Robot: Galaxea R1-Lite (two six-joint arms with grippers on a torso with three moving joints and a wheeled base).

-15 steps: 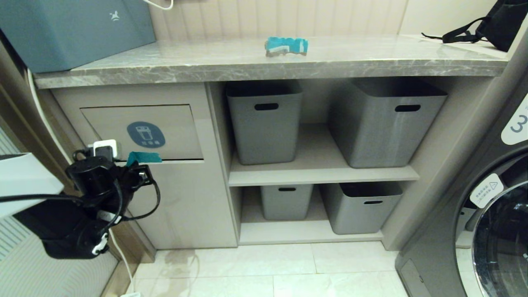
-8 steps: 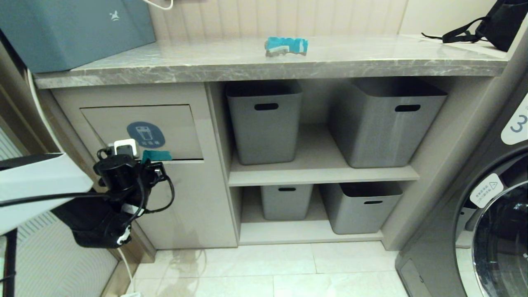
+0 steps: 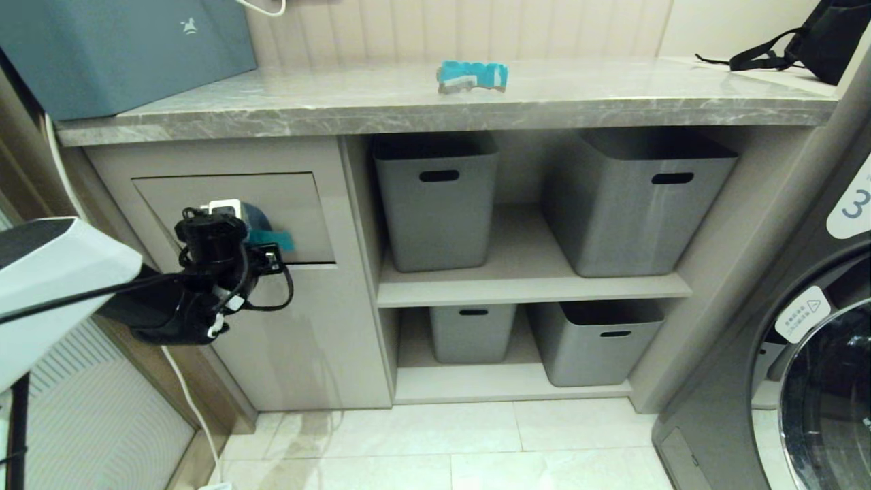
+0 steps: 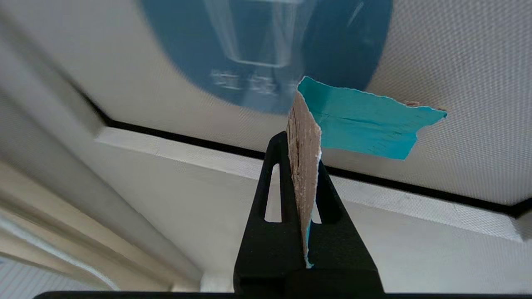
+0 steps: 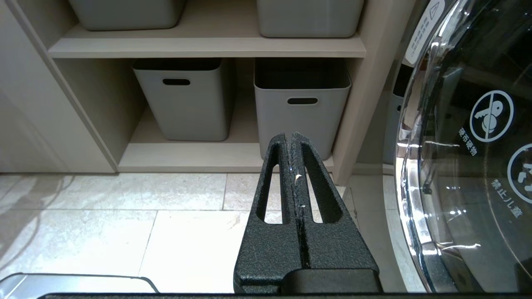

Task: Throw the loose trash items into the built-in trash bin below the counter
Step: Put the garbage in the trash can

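Teal scrap (image 4: 361, 128) pinched between the closed fingers (image 4: 305, 207) of the left gripper (image 3: 272, 250) — cardboard-brown on its torn edge, the free end folding off to one side past the fingertips. Left gripper sits right in front of the bin flap (image 3: 299, 204), low on it, just above the flap's bottom seam. From the left wrist view the blue icon (image 4: 257, 50) lies just beyond the fingertips and the scrap's free end looks close to the flap face; contact cannot be told.

Flap reads as flush with the cabinet front, not tilted in — so nothing from this grip has gone into the bin yet.

Second scrap (image 3: 472, 75) lies on the tabletop (image 3: 612, 102), well apart from the fingers, up and to the robot's right.

Right gripper (image 5: 296, 182) — fingers pressed together, empty, pointed at the floor before the lower shelf bins (image 5: 302, 104). Idle.

Progress, as judged: first piece picked and brought to the bin mouth, drop not yet done. Left: push the flap in, release, then fetch the tabletop scrap and do likewise. Roughly a third through.
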